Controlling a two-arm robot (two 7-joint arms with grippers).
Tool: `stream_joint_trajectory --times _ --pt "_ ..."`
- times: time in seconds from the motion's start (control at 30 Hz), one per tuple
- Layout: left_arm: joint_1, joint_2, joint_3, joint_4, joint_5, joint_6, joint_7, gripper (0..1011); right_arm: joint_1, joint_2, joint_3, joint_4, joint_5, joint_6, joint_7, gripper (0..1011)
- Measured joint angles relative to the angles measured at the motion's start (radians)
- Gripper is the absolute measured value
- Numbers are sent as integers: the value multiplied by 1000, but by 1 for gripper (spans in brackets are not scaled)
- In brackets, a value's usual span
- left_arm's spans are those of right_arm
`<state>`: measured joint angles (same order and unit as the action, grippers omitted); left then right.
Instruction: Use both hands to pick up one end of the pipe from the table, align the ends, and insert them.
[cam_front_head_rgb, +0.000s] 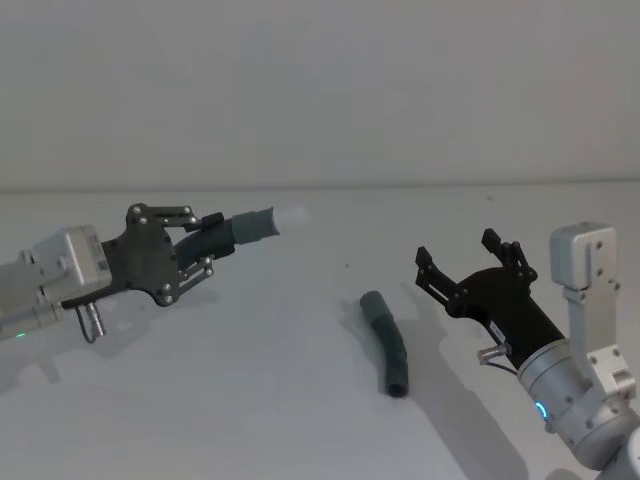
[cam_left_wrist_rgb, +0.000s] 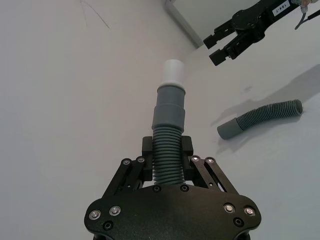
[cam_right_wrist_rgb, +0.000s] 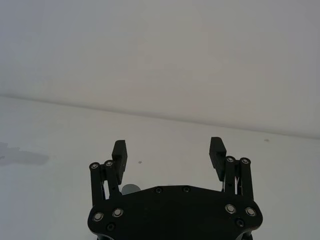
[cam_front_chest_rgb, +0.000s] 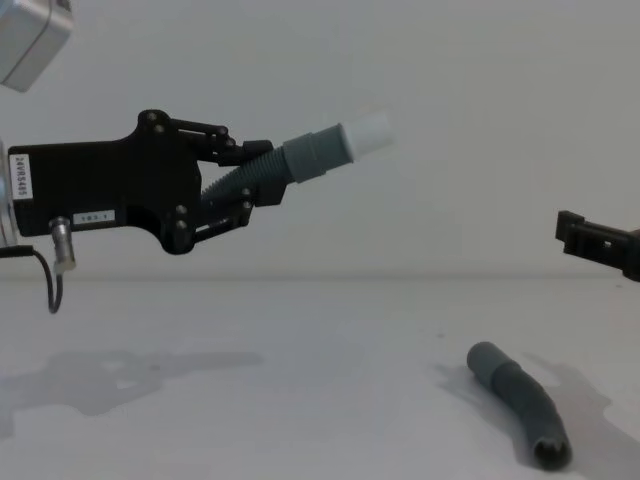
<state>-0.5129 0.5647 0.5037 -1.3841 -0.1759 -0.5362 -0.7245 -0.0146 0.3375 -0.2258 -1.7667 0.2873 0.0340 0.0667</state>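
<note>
A plain pale wall (cam_front_head_rgb: 320, 90) is rising beyond the left end effector (cam_front_head_rgb: 212, 238) and the right end effector (cam_front_head_rgb: 457, 250), meeting the matte white desk (cam_front_head_rgb: 250, 420) in a straight seam. Soft light is falling evenly, laying a faint grey shadow (cam_front_chest_rgb: 130, 370) on the desk below the left end effector.

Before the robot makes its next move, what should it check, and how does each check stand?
1. Left gripper grips held pipe: ok, shut on its ribbed middle, white tip free.
2. Right gripper ready to grab: ok, open and empty.
3. Second pipe free to take: ok, lies alone on the table.
4. Right gripper over second pipe: not ok, hovers off to its side.
5. Ends lined up: not ok, tip raised, cuff down on the table.
6. Cuff clear inside: cannot tell.
</note>
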Motion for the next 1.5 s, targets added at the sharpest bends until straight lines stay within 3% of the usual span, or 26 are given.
stream_joint_trajectory --times 0.6,1.5 --pt "-13 16 21 -22 28 70 -13 290 0 0 0 0 0 0 0 1001" --pt "-19 20 30 -25 36 86 -17 290 0 0 0 0 0 0 0 1001"
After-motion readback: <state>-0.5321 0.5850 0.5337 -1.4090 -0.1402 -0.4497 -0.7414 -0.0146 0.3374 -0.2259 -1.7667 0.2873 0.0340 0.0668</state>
